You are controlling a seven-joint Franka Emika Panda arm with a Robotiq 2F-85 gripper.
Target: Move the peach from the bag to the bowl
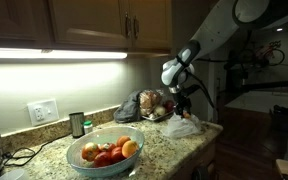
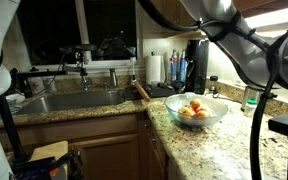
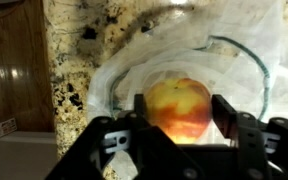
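The peach (image 3: 178, 100), yellow with a red blush, sits between the two black fingers of my gripper (image 3: 181, 110) in the wrist view, and the gripper is shut on it. Right behind it spreads the whitish see-through bag (image 3: 234, 45), its film open on the speckled counter. In an exterior view the gripper (image 1: 184, 98) hangs just above the bag (image 1: 182, 127) at the counter's end. The pale blue-green bowl (image 1: 74, 155) stands nearer the camera with several fruits in it, and it also shows in an exterior view as the bowl (image 2: 219, 112).
A dark grey sack (image 1: 134, 105) lies against the wall behind the bag. A small dark cup (image 1: 77, 124) stands by the wall outlet (image 1: 42, 111). A sink (image 2: 74, 100) and paper towel roll (image 2: 155, 68) sit further along the counter.
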